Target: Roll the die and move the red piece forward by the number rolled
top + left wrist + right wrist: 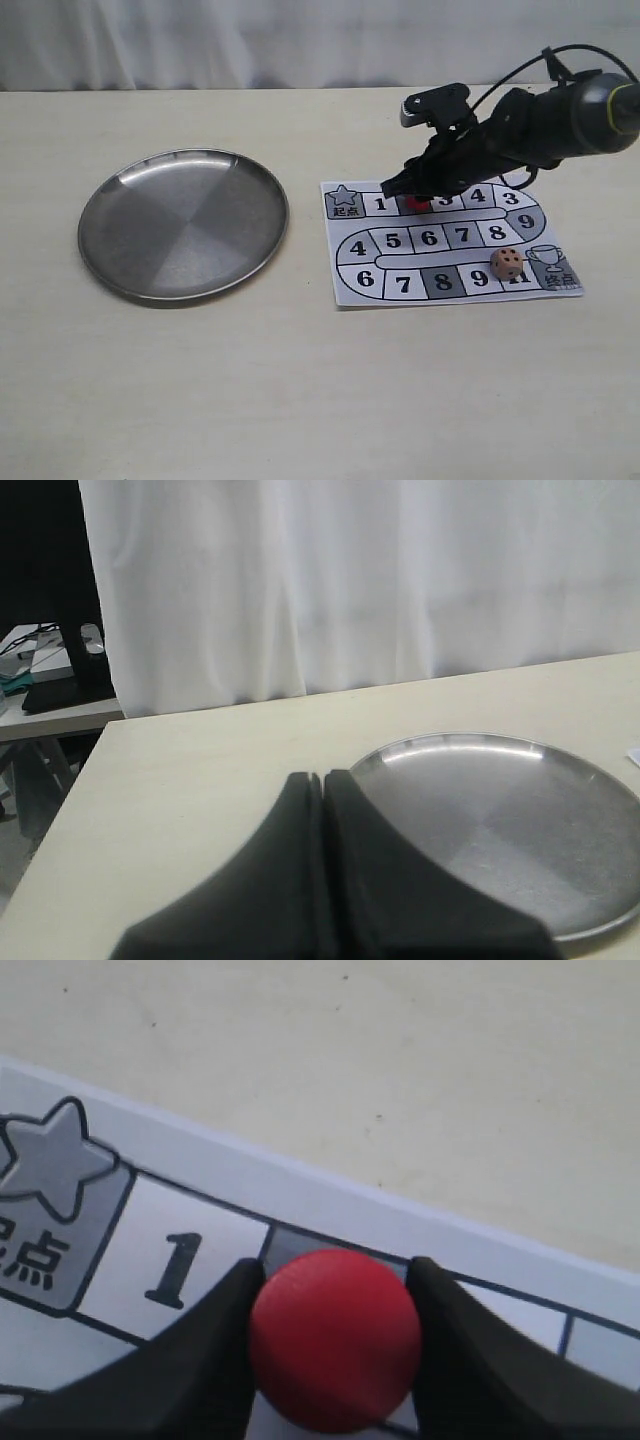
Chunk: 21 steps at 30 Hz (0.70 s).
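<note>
The red piece (333, 1338) stands on the grey square right after square 1 of the paper game board (450, 243); in the exterior view only a sliver of the red piece (415, 203) shows under the arm. My right gripper (333, 1282) is shut on it, one black finger pressed to each side. The die (506, 264) lies on the board's bottom row near square 9, well apart from the right gripper (414, 199). My left gripper (322, 777) is shut on nothing, hovering beside the steel plate (520, 810); it is out of the exterior view.
The round steel plate (184, 223) lies left of the board. A white curtain hangs behind the table's far edge. In the left wrist view the table's left edge and another table (50, 715) with dark gear show.
</note>
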Tool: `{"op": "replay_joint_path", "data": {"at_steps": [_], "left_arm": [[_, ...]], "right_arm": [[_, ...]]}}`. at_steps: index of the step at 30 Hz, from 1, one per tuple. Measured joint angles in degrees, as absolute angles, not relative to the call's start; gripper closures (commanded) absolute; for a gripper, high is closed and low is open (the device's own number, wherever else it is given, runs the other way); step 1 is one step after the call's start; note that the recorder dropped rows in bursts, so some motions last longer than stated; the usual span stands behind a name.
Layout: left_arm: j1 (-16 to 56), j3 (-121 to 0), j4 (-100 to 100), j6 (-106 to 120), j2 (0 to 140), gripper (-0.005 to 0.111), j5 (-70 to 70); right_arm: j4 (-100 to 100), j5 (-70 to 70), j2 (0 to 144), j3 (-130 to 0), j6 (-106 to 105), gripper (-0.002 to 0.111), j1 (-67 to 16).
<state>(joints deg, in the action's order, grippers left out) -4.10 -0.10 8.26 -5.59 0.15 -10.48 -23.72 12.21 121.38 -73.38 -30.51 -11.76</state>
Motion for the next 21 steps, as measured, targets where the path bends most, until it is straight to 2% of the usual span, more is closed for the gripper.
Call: {"op": "replay_joint_path", "data": {"at_steps": [12, 21], "left_arm": [[-4.1, -0.1, 8.3, -5.6, 0.1, 0.107, -10.5], [-4.1, -0.1, 8.3, -5.6, 0.1, 0.107, -10.5]], "right_arm": [[-22.6, 11.3, 121.1, -73.4, -30.6, 0.104, -13.4], [-21.8, 14.3, 110.5, -73.4, -30.6, 0.104, -10.6]]}}
